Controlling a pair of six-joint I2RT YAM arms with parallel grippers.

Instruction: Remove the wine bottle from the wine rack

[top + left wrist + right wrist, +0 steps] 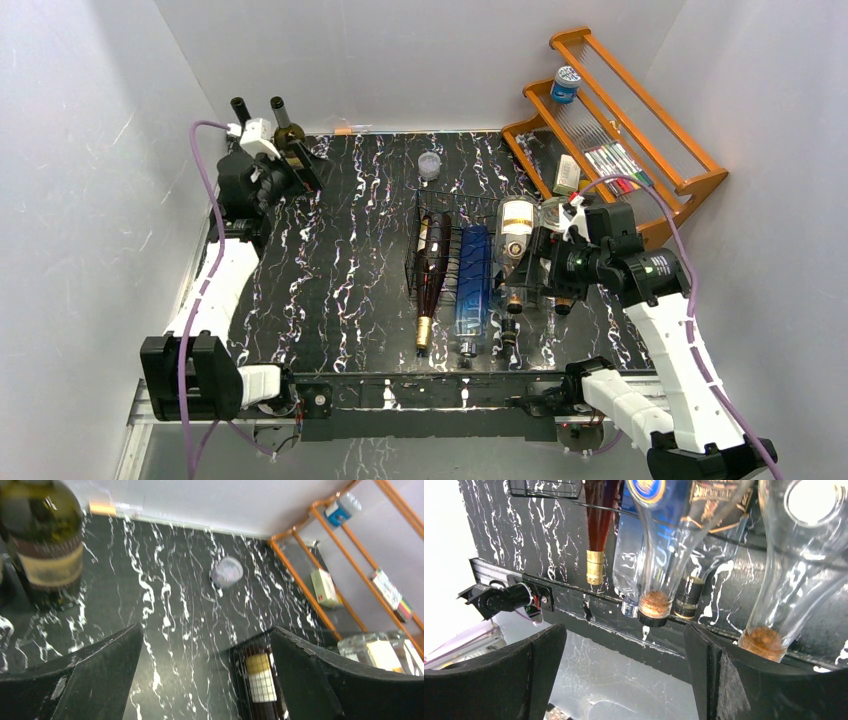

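Both grippers open, nothing held: left gripper (300,168) far left by upright bottles (288,135), right gripper (535,268) over clear bottles (515,240) at wine rack (452,240) right side; dark wine bottle (430,270) lies in rack's left cradle, neck toward near edge.

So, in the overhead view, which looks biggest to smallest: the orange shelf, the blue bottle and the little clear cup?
1. orange shelf
2. blue bottle
3. clear cup, farther from the camera, yet plainly the smallest
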